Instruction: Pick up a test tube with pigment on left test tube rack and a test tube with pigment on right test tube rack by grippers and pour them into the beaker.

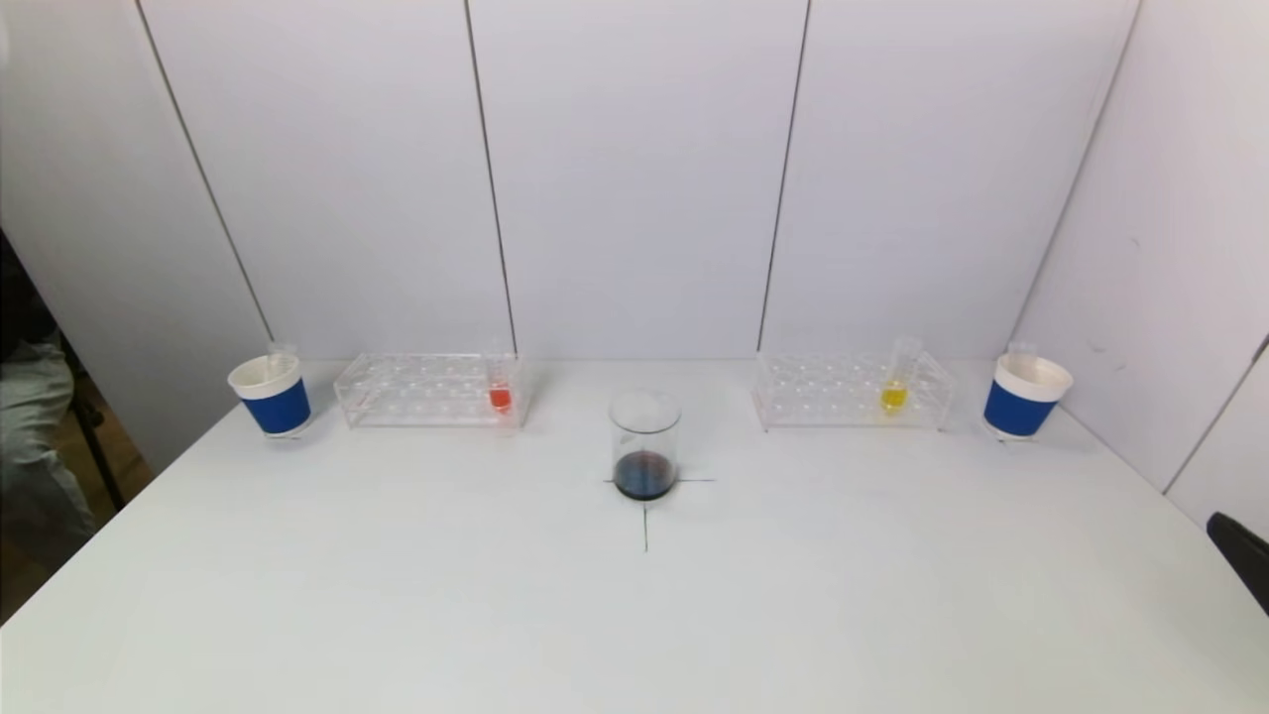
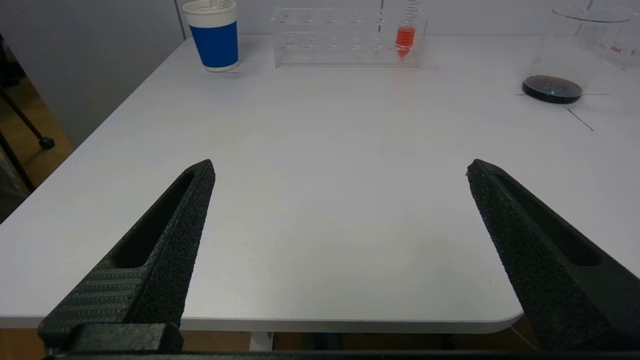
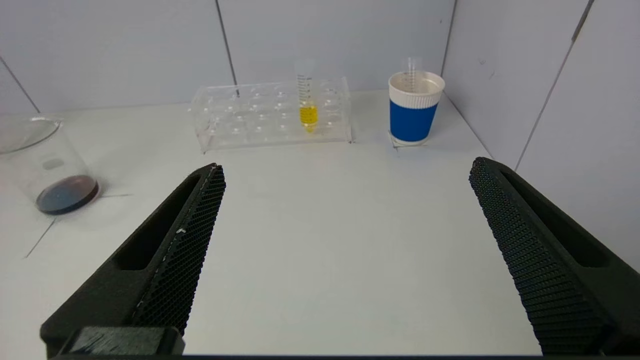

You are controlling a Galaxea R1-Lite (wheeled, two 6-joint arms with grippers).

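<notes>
A test tube with red pigment (image 1: pixel 500 389) stands at the right end of the clear left rack (image 1: pixel 416 392); it also shows in the left wrist view (image 2: pixel 405 37). A test tube with yellow pigment (image 1: pixel 895 387) stands in the clear right rack (image 1: pixel 843 392); it also shows in the right wrist view (image 3: pixel 308 107). The glass beaker (image 1: pixel 644 443) with dark liquid stands at the table's middle on a drawn cross. My left gripper (image 2: pixel 340 172) is open and empty at the near left table edge. My right gripper (image 3: pixel 347 170) is open and empty, near the table's right side; only a dark tip (image 1: pixel 1239 550) shows in the head view.
A blue-and-white paper cup (image 1: pixel 271 395) holding an empty tube stands left of the left rack. A like cup (image 1: pixel 1024 397) stands right of the right rack. White wall panels close the back and the right side. A person (image 1: pixel 30 416) is beyond the left edge.
</notes>
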